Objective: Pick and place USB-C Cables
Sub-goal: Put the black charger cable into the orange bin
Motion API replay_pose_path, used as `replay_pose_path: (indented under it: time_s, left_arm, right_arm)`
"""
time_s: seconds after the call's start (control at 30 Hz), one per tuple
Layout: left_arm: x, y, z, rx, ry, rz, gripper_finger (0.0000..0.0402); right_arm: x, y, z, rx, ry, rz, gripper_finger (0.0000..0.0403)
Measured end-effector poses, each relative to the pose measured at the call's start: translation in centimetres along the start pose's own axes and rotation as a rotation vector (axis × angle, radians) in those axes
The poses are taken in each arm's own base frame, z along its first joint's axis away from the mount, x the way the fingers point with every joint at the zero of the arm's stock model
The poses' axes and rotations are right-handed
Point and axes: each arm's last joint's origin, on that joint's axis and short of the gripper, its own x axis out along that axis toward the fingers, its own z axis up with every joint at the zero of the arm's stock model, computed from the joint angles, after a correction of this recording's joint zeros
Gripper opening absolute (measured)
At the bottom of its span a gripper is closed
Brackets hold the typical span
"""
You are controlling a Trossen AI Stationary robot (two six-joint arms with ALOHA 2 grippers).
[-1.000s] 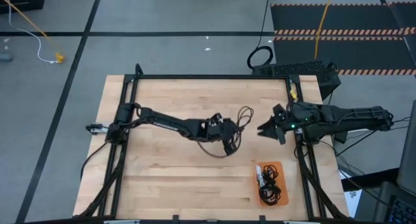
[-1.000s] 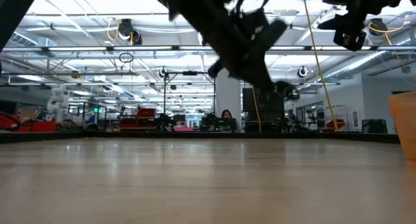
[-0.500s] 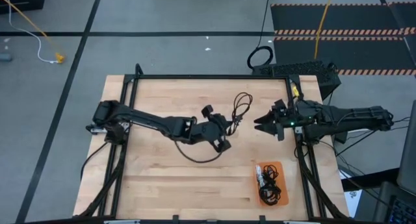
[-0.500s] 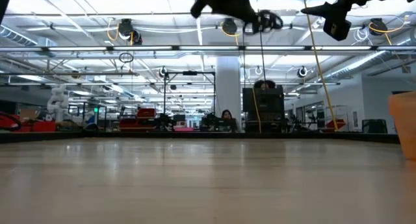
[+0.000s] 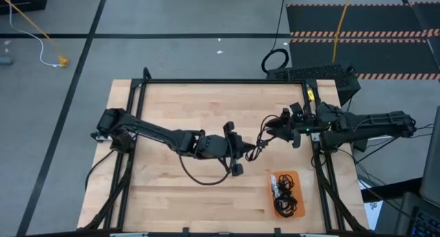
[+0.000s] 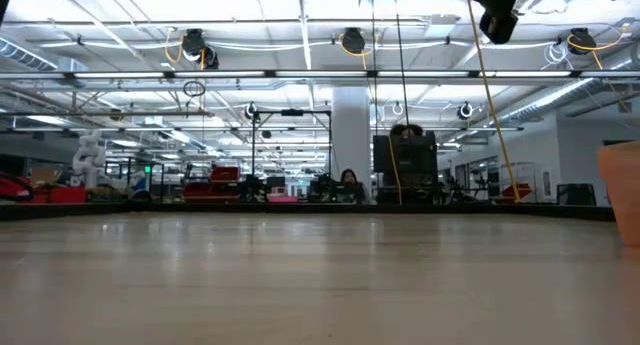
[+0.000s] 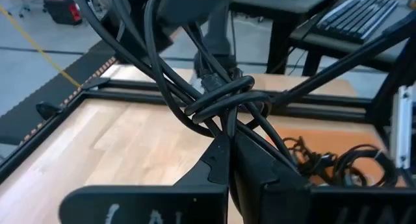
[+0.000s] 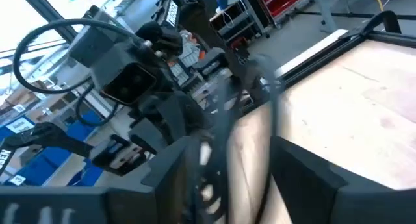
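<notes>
A black USB-C cable bundle [image 5: 261,136] hangs in the air between my two grippers, above the table's right middle. My left gripper [image 5: 249,149] is shut on it; the left wrist view shows its loops [image 7: 221,97] just past the fingers. My right gripper [image 5: 273,129] is open at the bundle's far right end. In the right wrist view its fingers [image 8: 169,165] stand on either side of a blurred strand [image 8: 221,139]. An orange tray [image 5: 294,176] near the front right holds a white bundle [image 5: 275,184] and black bundles [image 5: 287,204]. My left gripper pinches the bundle's near end [image 7: 224,123], where several strands cross, between its two shut fingers. The fingers come level from the table's left. The bundle is lifted clear of the table and its loops run on toward my right gripper. My right gripper: whether it touches the bundle, I cannot tell.
A black frame rail [image 5: 220,81] runs along the table's edges. A keyboard [image 5: 313,73] lies beyond the near right corner, and a large black cable ring [image 5: 275,60] and a yellow cord [image 5: 340,24] lie on the floor. The tray's side shows in the low view [image 6: 620,190].
My left gripper, still shut on the bundle, has risen out of the low view and carried the bundle up. My right gripper has risen too, and its fingers are now at the bundle's end.
</notes>
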Motion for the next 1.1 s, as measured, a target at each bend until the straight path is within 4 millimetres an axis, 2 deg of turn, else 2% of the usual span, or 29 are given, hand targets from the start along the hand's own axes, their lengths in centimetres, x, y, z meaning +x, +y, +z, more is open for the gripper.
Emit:
replay_pose_path:
  time_s: [0.1, 0.27, 0.33, 0.43, 0.57, 0.87, 0.97, 1.1]
  left_arm:
    - [-0.1, -0.1, 0.1, 0.001, -0.007, -0.003, 0.0005]
    - [0.0, 0.0, 0.0, 0.011, -0.004, 0.002, 0.0021]
    - [0.0, 0.0, 0.0, 0.02, 0.0, 0.004, 0.0021]
    - [0.0, 0.0, -0.3, 0.031, 0.024, 0.004, 0.0024]
    - [0.2, 1.0, -0.9, 0.048, 0.092, 0.09, 0.0038]
    - [0.4, 3.1, -2.3, 0.017, 0.249, 0.141, 0.0109]
    - [-0.5, 3.9, -2.1, 0.026, 0.304, 0.153, 0.0128]
    - [-2.3, 5.3, -1.6, -0.01, 0.376, 0.194, 0.014]
  right_arm:
    - [0.1, -0.1, -0.2, 0.002, 0.022, -0.011, 0.0157]
    - [0.5, -0.3, -0.5, 0.015, 0.045, -0.027, 0.004]
    - [0.5, -0.3, -0.5, -0.001, 0.057, -0.012, 0.0013]
    - [0.6, -0.3, -0.6, 0.005, 0.085, 0.011, 0.0008]
    - [0.6, -0.5, -1.1, 0.046, 0.15, 0.011, 0.0003]
    - [0.0, -2.1, -3.0, 0.128, 0.322, -0.198, 0.0001]
    - [-0.2, -2.2, -3.5, 0.223, 0.382, -0.211, 0.0001]
    - [0.0, -0.8, -3.5, 0.335, 0.395, -0.091, 0.0]
